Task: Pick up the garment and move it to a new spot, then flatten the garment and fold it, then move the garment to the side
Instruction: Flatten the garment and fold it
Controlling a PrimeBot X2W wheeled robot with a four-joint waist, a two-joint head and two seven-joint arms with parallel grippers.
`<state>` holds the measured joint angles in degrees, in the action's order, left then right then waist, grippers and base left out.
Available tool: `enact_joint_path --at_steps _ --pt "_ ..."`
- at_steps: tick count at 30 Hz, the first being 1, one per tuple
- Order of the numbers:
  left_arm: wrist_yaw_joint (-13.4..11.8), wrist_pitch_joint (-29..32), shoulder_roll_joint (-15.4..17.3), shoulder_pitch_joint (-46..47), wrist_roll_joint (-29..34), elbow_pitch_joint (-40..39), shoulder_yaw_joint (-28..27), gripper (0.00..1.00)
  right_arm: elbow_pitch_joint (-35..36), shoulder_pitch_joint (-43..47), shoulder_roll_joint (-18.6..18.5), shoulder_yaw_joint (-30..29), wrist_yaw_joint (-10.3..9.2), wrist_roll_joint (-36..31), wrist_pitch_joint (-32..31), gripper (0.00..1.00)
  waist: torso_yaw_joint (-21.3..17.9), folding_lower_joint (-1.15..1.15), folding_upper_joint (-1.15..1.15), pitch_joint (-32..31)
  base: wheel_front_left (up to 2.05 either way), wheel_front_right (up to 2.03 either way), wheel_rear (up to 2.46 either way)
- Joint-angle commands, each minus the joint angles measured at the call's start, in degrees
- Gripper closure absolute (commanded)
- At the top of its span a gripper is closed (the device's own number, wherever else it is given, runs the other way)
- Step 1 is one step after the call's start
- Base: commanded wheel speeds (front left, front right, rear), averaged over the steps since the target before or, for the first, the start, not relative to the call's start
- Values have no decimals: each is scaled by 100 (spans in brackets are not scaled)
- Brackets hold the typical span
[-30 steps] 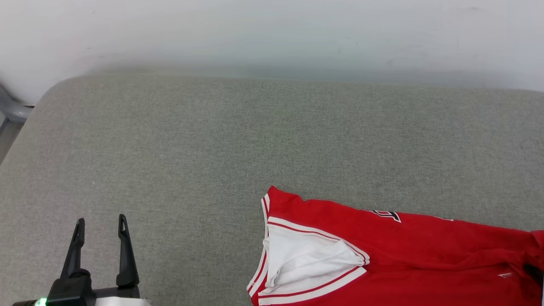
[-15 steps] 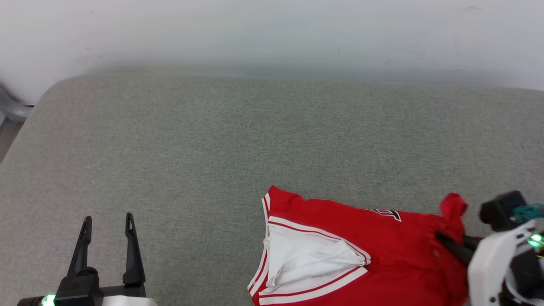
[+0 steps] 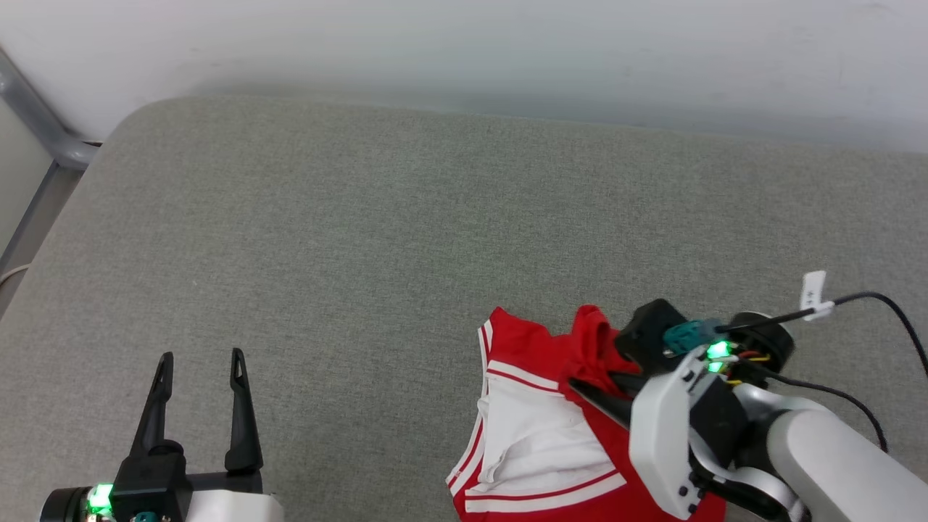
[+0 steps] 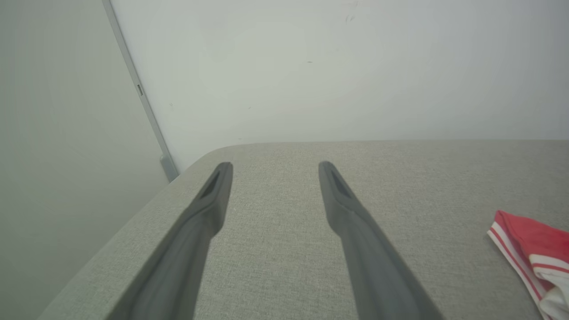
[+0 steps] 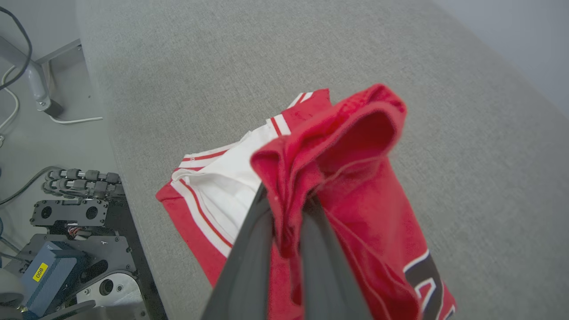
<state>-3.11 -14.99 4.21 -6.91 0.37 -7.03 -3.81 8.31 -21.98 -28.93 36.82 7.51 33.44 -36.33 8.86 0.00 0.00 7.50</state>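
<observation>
Trainee: Cloth on the grey table (image 3: pixel 362 239), near its front edge, right of its middle. How will the garment (image 3: pixel 540 435) handle?

Operator: Probably light and limp, apt to bunch and drag. The right gripper (image 5: pixel 286 200) is clamped on a gathered red fold above the table. The left gripper (image 3: pixel 201 355) stands spread and empty over the table's front left. Hem corners look like the better hold for flattening.
</observation>
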Motion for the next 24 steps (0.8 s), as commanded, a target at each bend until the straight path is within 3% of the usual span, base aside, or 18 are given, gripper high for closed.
enact_joint_path --at_steps 1,13,24 --pt "-27 -26 4 60 -2 16 24 0 -91 -215 85 194 -5 -13 56 100 40 0 0 36 0 0 0" --pt "-76 -27 -30 256 -74 80 178 0 -1726 -1576 719 1767 -6 50 263 100 306 0 0 231 0 0 0" --pt "-123 -27 -54 302 -95 107 197 0 -3076 -1675 877 2779 -6 425 462 100 352 0 0 373 0 0 0"
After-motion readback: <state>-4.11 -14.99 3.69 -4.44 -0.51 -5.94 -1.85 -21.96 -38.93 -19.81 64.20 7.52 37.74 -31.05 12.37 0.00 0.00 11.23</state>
